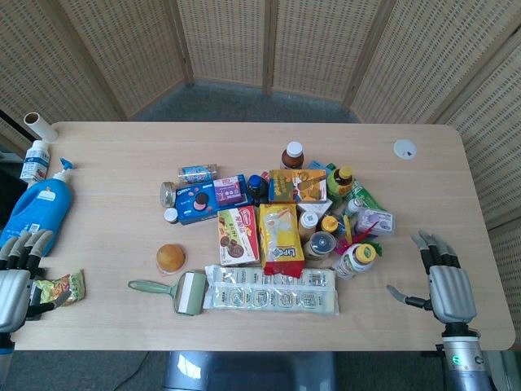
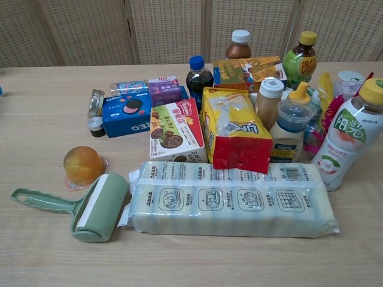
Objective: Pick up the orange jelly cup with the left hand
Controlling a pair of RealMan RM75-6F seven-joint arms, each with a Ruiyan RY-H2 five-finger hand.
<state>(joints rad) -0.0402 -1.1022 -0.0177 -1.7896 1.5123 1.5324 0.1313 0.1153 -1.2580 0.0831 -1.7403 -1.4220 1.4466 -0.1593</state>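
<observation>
The orange jelly cup sits on the table left of the snack pile, just above the green lint roller; the chest view shows the jelly cup as a translucent orange dome. My left hand rests at the table's left edge with fingers apart and nothing in it, well to the left of the cup. At the right edge lies my right hand, fingers spread and holding nothing. Neither hand appears in the chest view.
A green lint roller and a long pack of tissues lie near the front edge. Boxes and bottles crowd the middle. A blue refill pouch and a small snack packet lie beside the left hand.
</observation>
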